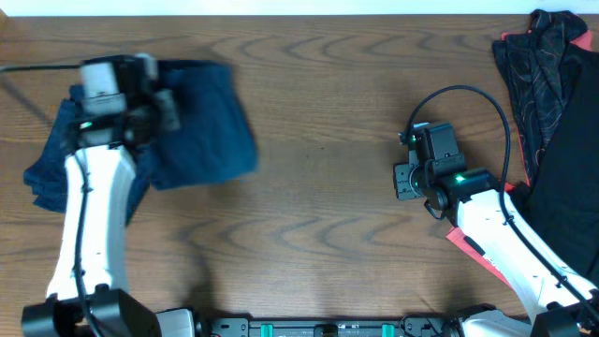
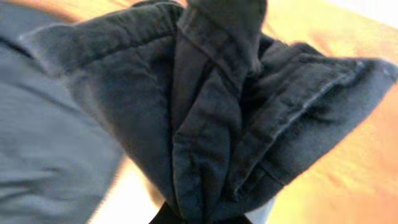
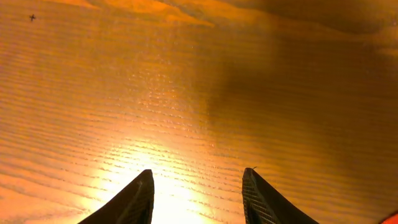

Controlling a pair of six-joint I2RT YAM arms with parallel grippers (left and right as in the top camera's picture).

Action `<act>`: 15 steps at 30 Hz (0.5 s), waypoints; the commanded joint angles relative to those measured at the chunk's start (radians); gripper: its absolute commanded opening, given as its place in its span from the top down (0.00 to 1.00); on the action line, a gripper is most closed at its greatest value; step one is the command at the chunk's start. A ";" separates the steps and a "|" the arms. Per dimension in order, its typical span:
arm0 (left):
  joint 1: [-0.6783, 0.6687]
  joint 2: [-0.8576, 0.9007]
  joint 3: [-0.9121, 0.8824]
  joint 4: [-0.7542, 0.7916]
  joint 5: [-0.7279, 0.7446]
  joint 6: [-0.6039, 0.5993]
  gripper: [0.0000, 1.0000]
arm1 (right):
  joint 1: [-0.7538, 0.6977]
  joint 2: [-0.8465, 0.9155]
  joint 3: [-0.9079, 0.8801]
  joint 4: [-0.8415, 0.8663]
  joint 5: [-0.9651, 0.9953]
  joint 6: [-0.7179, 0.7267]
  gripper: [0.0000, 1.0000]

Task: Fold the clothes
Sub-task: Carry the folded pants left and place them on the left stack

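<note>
Wood table (image 1: pixel 318 215), overhead light glaring off the grain. My left gripper (image 1: pixel 165 109) sits over the blue garment (image 1: pixel 206 126) at the far-left back corner. Wrist view shows folds bunching down into the jaws, so I read it as pinched on a gathered edge, presumably to carry the whole garment onto the other one at the left. Right gripper (image 3: pixel 196 199) hangs over plain wood, jaws spread with nothing between them, clear of the cloth. Dark clothes pile (image 1: pixel 552 94) lies far right, not yet folded.
</note>
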 commanded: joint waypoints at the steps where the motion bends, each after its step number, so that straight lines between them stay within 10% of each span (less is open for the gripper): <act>1: 0.077 0.009 0.003 0.052 -0.105 -0.077 0.94 | -0.008 -0.005 0.001 -0.010 0.009 -0.008 0.56; 15: 0.231 0.064 0.003 0.205 -0.245 -0.380 0.94 | -0.008 -0.005 -0.001 -0.037 0.002 -0.007 0.56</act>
